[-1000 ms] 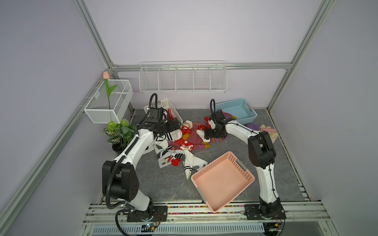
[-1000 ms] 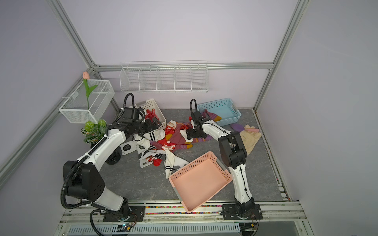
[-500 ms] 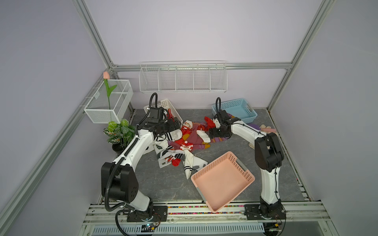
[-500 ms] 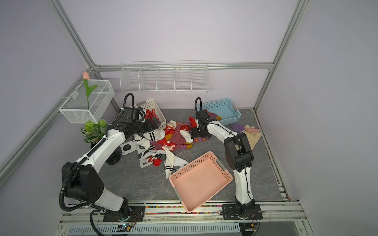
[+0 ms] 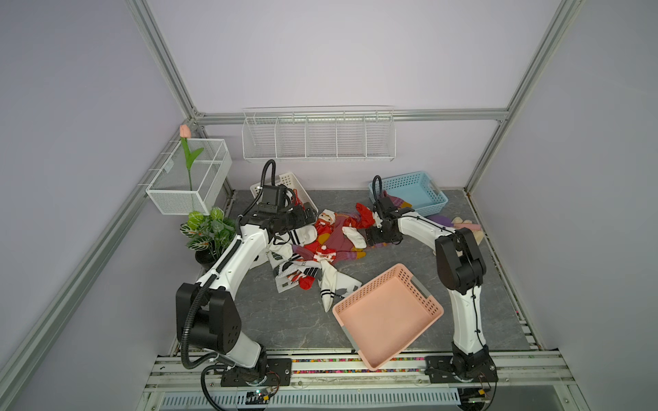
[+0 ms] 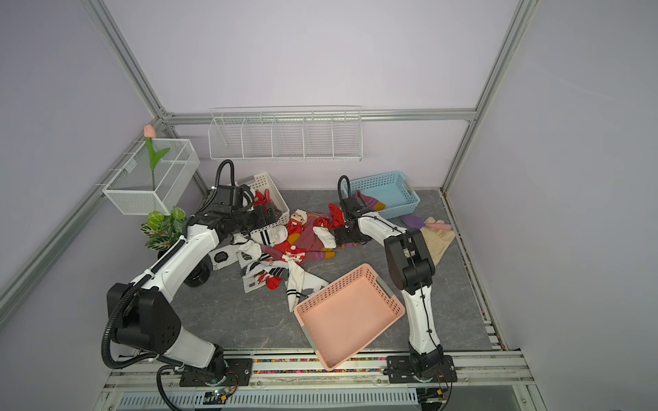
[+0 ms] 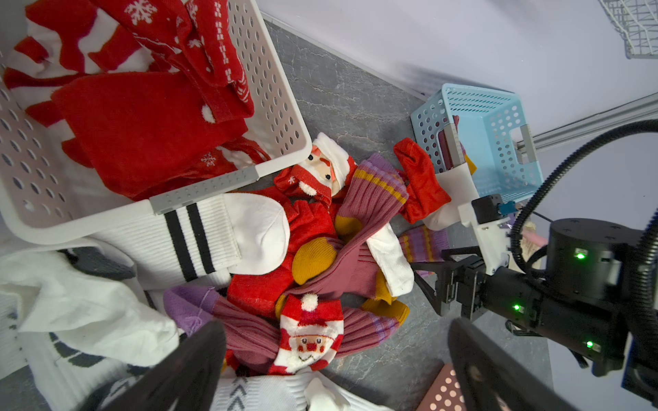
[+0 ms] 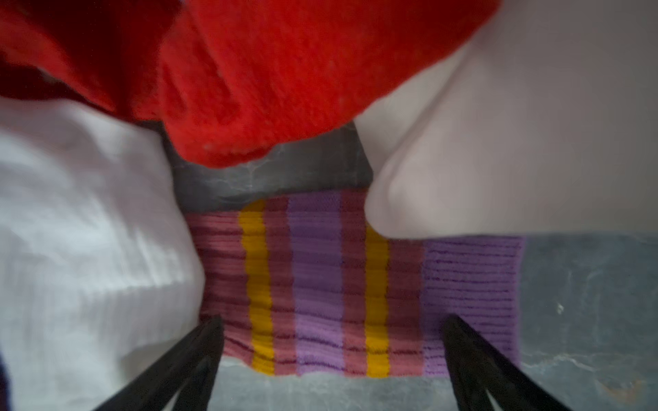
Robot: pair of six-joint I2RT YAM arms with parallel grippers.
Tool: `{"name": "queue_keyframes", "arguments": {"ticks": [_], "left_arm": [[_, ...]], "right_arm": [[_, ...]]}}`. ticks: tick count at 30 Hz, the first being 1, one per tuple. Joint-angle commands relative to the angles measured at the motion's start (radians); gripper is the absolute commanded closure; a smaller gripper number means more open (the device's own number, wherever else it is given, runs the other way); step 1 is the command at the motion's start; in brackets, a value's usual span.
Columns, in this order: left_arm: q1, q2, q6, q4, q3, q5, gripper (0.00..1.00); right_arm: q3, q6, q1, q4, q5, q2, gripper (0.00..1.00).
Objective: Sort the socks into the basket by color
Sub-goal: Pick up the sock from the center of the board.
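the end effector (image 8: 331,359) (fingers spread wide) frames a purple-maroon striped sock cuff (image 8: 356,284).

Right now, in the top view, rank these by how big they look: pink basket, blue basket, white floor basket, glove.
1. pink basket: clearly largest, though also nearest the camera.
2. blue basket and white basket: not ranked, since the left arm hides part of the white one.
3. glove: smallest.

Sock cuff (image 8: 320,284) — maroon, purple, orange stripes; white sock (image 7: 213,242) — two black bands; pink basket (image 5: 384,320).
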Motion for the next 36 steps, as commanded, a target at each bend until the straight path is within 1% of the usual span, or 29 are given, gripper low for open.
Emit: {"name": "queue_keyframes", "arguments": {"ticks": [1,3,5,6,8,11,13,15,18,19,20,22,24,31,36], "left_arm": [[-0.003,0.002,-0.009,-0.015,0.038,-0.011,0.0],[-0.004,0.005,-0.009,-0.013,0.037,-0.012,0.0],[-0.003,0.006,-0.009,-0.014,0.036,-0.011,0.0],[-0.003,0.005,-0.009,-0.014,0.035,-0.01,0.0],[-0.004,0.006,-0.009,-0.012,0.034,-0.011,0.0],[-0.004,0.002,-0.009,-0.009,0.028,-0.013,0.0],[-0.003,-0.001,-0.007,-0.009,0.023,-0.013,0.0],[-0.005,-0.003,-0.007,-0.007,0.019,-0.012,0.0],[-0.007,-0.006,-0.003,-0.006,0.015,-0.017,0.0],[-0.007,-0.008,-0.001,-0.004,0.012,-0.017,0.0],[-0.009,-0.01,-0.001,0.0,0.011,-0.019,0.0],[-0.01,-0.012,0.0,0.008,0.006,-0.018,0.0],[-0.012,-0.009,0.002,0.012,0.004,-0.019,0.0],[-0.019,-0.024,0.003,0.038,-0.024,-0.02,0.0],[-0.022,-0.027,0.006,0.043,-0.033,-0.015,0.0]], "right_arm": [[-0.033,-0.025,0.015,-0.006,0.043,0.026,0.01],[-0.056,-0.024,0.017,0.012,0.055,0.028,0.02],[-0.073,-0.028,0.017,0.023,0.058,0.026,0.06],[-0.081,-0.028,0.017,0.026,0.059,0.025,0.1],[-0.094,-0.027,0.017,0.031,0.056,0.02,0.2],[-0.118,-0.026,0.017,0.042,0.043,0.005,0.44],[-0.134,-0.021,0.017,0.045,0.038,-0.014,0.56],[-0.15,-0.021,0.017,0.044,0.032,-0.039,0.62],[-0.172,-0.02,0.017,0.04,0.022,-0.09,0.74],[-0.178,-0.02,0.017,0.039,0.016,-0.112,0.77],[-0.181,-0.02,0.017,0.037,0.008,-0.13,0.79],[-0.187,-0.021,0.017,0.029,-0.012,-0.178,0.88],[-0.192,-0.022,0.019,0.02,-0.035,-0.224,0.93],[-0.203,-0.024,0.019,-0.018,-0.131,-0.379,0.93],[-0.212,-0.022,0.022,-0.052,-0.179,-0.468,0.93]]}}
